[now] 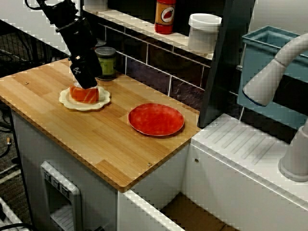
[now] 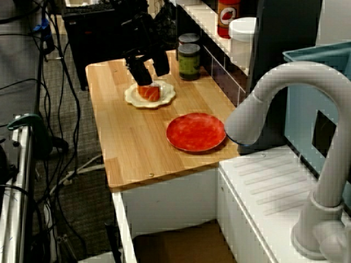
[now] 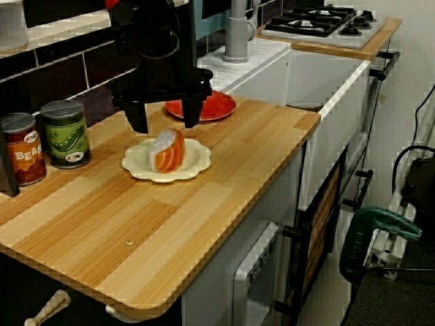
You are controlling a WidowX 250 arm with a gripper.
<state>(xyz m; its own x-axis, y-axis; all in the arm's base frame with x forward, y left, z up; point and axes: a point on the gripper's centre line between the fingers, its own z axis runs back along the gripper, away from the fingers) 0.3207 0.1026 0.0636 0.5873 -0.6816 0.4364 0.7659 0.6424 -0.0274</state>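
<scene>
A light wooden bench (image 1: 110,144) sits on white cabinets (image 1: 33,159) against a wall of dark tiles (image 1: 159,60), with a pale shelf (image 1: 135,23) above. To one side lie a white ribbed drainboard (image 1: 240,144), a grey tap (image 2: 290,76) and a gas hob (image 3: 326,20). Grey carpet (image 2: 82,208) strewn with black cables (image 2: 63,76) covers the floor.

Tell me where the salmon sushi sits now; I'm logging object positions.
In the view from the counter's end, the salmon sushi lies on the cream plate, beneath the open claw, between the green can and the red plate.
</scene>
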